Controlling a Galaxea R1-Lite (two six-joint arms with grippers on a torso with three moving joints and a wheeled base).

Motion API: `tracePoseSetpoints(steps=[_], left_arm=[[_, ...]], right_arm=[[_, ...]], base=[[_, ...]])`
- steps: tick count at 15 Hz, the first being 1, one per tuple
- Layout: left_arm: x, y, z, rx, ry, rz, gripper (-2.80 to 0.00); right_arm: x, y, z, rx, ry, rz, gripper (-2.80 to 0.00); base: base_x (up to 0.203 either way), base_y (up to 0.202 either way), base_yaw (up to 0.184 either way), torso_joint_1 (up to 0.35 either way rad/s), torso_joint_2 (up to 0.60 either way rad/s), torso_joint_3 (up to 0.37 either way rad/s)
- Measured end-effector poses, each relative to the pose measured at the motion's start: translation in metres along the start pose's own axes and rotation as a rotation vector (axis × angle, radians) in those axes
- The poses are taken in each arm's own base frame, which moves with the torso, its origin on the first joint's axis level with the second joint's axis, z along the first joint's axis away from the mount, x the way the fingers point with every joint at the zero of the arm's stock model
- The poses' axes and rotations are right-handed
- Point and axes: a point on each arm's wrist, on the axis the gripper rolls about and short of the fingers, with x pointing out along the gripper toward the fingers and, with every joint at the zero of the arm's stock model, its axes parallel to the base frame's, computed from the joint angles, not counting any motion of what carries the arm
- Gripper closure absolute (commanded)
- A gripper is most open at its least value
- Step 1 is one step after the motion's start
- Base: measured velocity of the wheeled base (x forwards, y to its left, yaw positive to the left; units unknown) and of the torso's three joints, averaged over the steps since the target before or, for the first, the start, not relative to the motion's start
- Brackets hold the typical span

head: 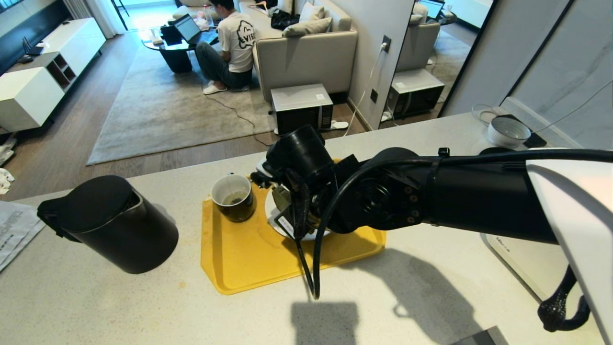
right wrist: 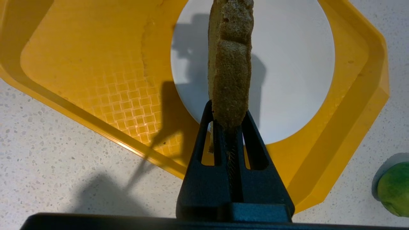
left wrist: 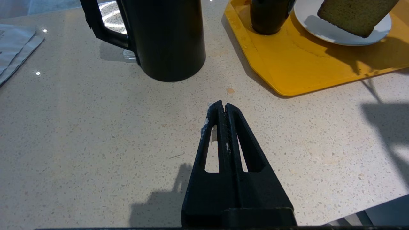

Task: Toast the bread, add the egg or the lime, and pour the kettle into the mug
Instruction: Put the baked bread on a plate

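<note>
Only one legible marking: "VIS" in dark letters, rest cut off, printed beside a cloud-like graphic on the back of a white T-shirt [head: 238, 34] worn by a person sitting on the rug. Printed lines on papers [head: 14, 230] at the counter's left edge, too small to read. A white label under the right arm, not readable.

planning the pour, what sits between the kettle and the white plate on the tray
The mug stands between the kettle and the plate, on the yellow tray; the head view shows it.
</note>
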Motion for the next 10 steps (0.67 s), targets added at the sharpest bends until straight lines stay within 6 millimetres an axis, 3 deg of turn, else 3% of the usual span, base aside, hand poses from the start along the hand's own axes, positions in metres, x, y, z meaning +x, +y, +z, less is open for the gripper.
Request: tracePoseSetpoints(steps=[5,10], left_arm=[[0.0,0.0,0.0,0.0,0.0,0.0,0.0],[0.0,0.0,0.0,0.0,0.0,0.0,0.0]], right_arm=[[-0.001,0.002,0.0,-0.015,-0.006,0.026,0.0],[0.013,-0.001,-0.006,-0.012,0.023,0.016,0.0]], base=[[0.0,0.0,0.0,0.0,0.0,0.0],[0.0,0.0,0.0,0.0,0.0,0.0]])
